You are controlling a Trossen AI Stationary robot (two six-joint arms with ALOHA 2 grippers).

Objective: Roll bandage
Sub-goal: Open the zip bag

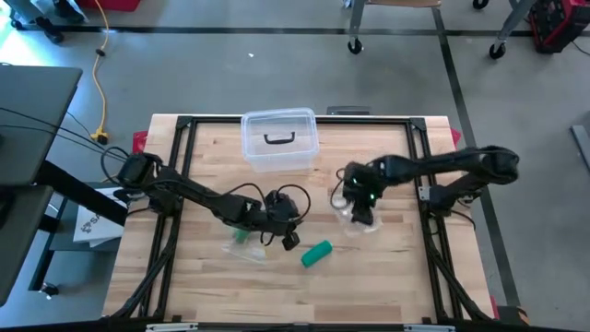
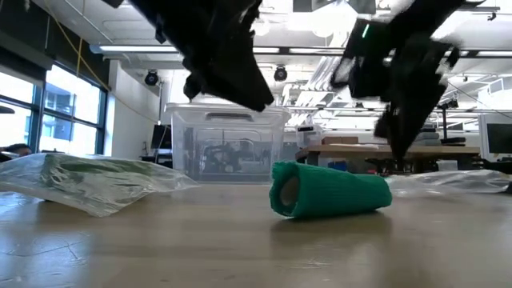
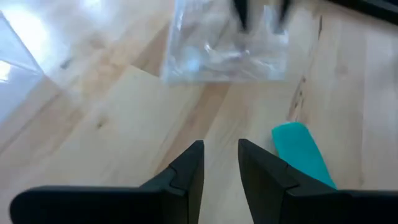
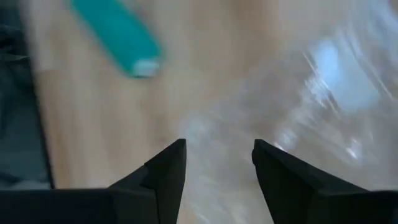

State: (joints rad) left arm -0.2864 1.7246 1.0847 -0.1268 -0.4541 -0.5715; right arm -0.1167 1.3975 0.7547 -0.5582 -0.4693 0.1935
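A green rolled bandage (image 1: pixel 316 254) lies on its side on the wooden table, near the front middle; it also shows in the low view (image 2: pixel 332 190). My left gripper (image 1: pixel 290 238) hovers just left of it, open with a narrow gap (image 3: pixel 221 168) and empty; the roll (image 3: pixel 301 152) lies beside its fingers. My right gripper (image 1: pixel 362 217) is open (image 4: pixel 217 162) and empty above a crumpled clear plastic bag (image 1: pixel 355 221), with the roll (image 4: pixel 121 34) farther off.
A clear lidded container (image 1: pixel 279 138) stands at the back middle. A second clear bag with something green inside (image 1: pixel 241 242) lies left of the roll, under my left arm. The table's black frame (image 1: pixel 180 129) runs along its edges.
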